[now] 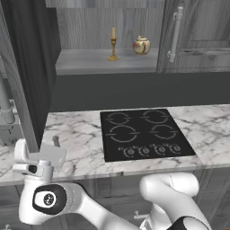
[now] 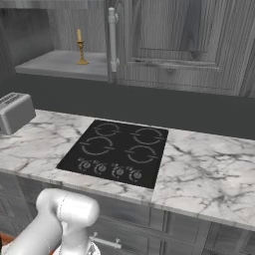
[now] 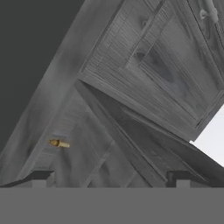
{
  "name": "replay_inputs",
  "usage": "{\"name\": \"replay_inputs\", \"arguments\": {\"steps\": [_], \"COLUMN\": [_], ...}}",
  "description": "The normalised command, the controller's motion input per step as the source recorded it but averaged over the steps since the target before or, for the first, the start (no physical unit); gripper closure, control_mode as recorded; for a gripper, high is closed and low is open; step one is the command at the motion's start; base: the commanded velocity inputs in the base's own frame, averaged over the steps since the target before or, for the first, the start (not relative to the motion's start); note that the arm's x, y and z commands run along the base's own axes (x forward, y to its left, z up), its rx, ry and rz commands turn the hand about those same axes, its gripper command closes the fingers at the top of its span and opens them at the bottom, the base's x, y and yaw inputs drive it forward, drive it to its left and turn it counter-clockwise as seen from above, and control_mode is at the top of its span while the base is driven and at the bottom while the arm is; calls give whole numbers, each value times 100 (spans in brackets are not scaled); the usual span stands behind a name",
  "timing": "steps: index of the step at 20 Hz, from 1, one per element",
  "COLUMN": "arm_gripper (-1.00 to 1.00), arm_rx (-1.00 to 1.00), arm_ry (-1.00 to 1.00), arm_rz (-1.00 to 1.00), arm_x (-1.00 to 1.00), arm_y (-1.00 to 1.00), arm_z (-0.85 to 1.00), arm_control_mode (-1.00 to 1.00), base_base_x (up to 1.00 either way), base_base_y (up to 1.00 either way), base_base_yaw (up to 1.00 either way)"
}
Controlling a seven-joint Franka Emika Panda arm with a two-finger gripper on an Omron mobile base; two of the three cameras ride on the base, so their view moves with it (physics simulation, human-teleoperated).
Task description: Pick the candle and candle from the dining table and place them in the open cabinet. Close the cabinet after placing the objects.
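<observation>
A thin yellow candle point(image 1: 113, 44) in a gold candlestick stands upright on the shelf of the open cabinet point(image 1: 85, 62), above the counter. It appears again in the right base view point(image 2: 80, 47) and as a tiny gold shape in the hand view point(image 3: 59, 143). My gripper point(image 1: 53, 144) hangs low at the counter's front left, well below and left of the shelf. Its fingers point(image 3: 109, 177) are open with nothing between them, aimed up at the cabinet. The dining table is out of view.
A cream-and-gold lidded jar point(image 1: 141, 45) sits right of the candle. The cabinet's left door point(image 1: 29, 67) swings out over the counter; the right door point(image 1: 197, 31) is shut. Below lie a black cooktop point(image 1: 143, 134) in the marble counter point(image 1: 211, 130) and a toaster point(image 2: 15, 112).
</observation>
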Motion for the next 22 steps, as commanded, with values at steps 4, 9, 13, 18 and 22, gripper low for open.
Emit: {"name": "replay_inputs", "arguments": {"steps": [4, 9, 13, 18, 22], "arm_gripper": [-100, -100, -100, -100, -100], "arm_rx": [0, 0, 0, 3, 16], "arm_ry": [0, -2, -2, -5, -10], "arm_rz": [0, 0, 0, 0, 0], "arm_x": [-1, -2, -1, -1, -11], "arm_y": [13, 33, 35, 24, 2], "arm_z": [0, 0, 0, 0, 18], "arm_control_mode": [-100, -100, -100, -100, -100], "base_base_x": [0, 0, 0, 0, 0], "base_base_y": [0, 0, 0, 0, 0], "base_base_yaw": [0, 0, 0, 0, 0]}}
